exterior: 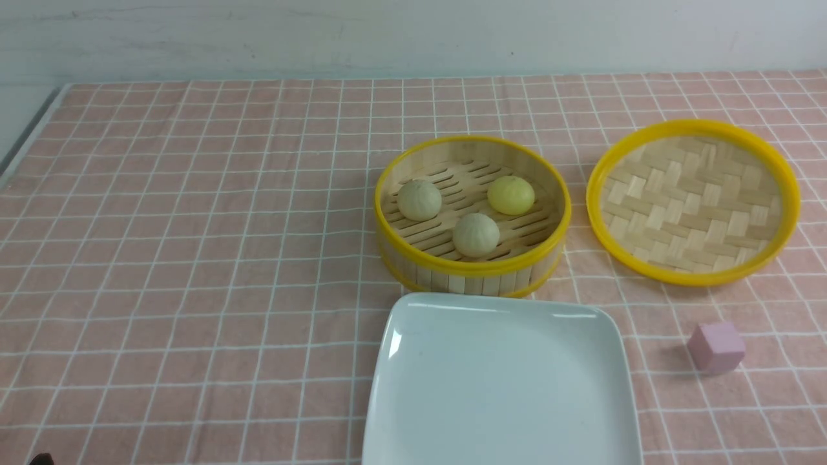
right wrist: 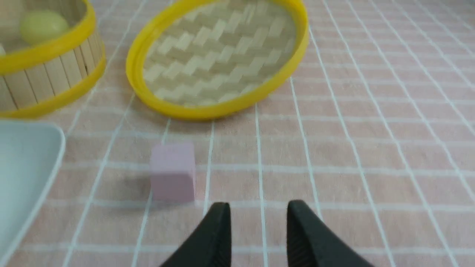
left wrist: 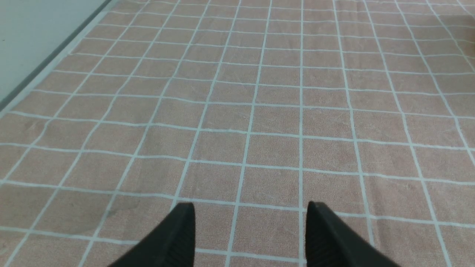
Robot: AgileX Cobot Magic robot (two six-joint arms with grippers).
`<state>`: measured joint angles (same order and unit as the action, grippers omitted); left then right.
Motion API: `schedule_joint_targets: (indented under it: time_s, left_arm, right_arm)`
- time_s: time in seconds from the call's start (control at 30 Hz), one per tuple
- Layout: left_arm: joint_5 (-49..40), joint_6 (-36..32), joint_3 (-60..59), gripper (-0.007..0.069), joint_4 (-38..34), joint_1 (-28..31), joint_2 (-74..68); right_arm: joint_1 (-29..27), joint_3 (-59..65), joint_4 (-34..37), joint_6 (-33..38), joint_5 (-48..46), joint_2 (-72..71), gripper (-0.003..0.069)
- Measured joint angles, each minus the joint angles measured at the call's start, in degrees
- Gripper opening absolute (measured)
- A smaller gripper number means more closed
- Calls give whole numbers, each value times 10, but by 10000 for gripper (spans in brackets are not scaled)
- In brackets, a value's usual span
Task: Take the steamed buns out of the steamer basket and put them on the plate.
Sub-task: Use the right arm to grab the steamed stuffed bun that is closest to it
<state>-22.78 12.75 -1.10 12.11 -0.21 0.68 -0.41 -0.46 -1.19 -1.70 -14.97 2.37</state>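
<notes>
The steamer basket (exterior: pixel 413 271) stands mid-table and holds three steamed buns: a beige one (exterior: pixel 419 199) at its left, a beige one (exterior: pixel 475 234) at its front and a yellow one (exterior: pixel 510 194) at its right. The white square plate (exterior: pixel 501 381) lies just in front of the basket and holds nothing. In the right wrist view the basket (right wrist: pixel 44 74), the yellow bun (right wrist: pixel 42 25) and a plate corner (right wrist: pixel 29 159) show. My left gripper (left wrist: pixel 249 211) is open over bare cloth. My right gripper (right wrist: pixel 258 209) is open and empty, near the pink cube. Only a dark tip of my left gripper shows in the front view, at the bottom left corner.
The shallow woven lid (exterior: pixel 692 201) lies right of the basket; it also shows in the right wrist view (right wrist: pixel 219 55). A pink cube (exterior: pixel 716 347) sits right of the plate, also in the right wrist view (right wrist: pixel 172 172). The table's left edge (left wrist: pixel 44 70) runs beside the checked cloth.
</notes>
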Motion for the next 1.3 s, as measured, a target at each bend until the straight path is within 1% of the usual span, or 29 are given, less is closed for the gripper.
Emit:
schedule_joint_targets:
  time_s: [0.1, 0.13, 0.17, 0.23, 0.37, 0.4, 0.43, 0.47, 0.5, 0.57, 0.73, 1.03, 1.17, 1.3]
  left_arm:
    - [0, 0, 0, 421, 0, 0, 0]
    - [0, 0, 0, 421, 0, 0, 0]
    - [0, 0, 0, 421, 0, 0, 0]
    - [0, 0, 0, 421, 0, 0, 0]
    - [0, 0, 0, 421, 0, 0, 0]
    - [0, 0, 0, 421, 0, 0, 0]
    - [0, 0, 0, 421, 0, 0, 0]
    - [0, 0, 0, 421, 0, 0, 0]
    - [0, 0, 0, 421, 0, 0, 0]
    - [0, 0, 0, 421, 0, 0, 0]
    - [0, 0, 0, 421, 0, 0, 0]
    - [0, 0, 0, 421, 6, 0, 0]
    - [0, 0, -1, 421, 33, 0, 0]
    - [0, 0, -1, 421, 44, 0, 0]
  right_arm:
    - [0, -56, 6, -8, 26, 0, 240]
    - [0, -61, 7, -8, 26, 0, 240]
    - [0, -104, 7, -19, 24, 0, 240]
    - [0, -151, 8, -32, 12, 0, 240]
    - [0, -282, 12, -46, -105, 0, 240]
    - [0, -287, 12, -46, -113, 0, 240]
    - [0, -333, 12, -48, -188, -1, 240]
    - [0, -338, 12, -48, -196, -1, 240]
    - [0, -368, 12, -48, -252, -4, 240]
    - [0, -383, 12, -48, -284, -6, 240]
    - [0, -385, 23, -48, -297, -6, 240]
    - [0, -385, 75, -48, -297, -6, 240]
    - [0, -385, 78, -48, -283, -6, 240]
    - [0, -385, 80, -48, -278, -6, 240]
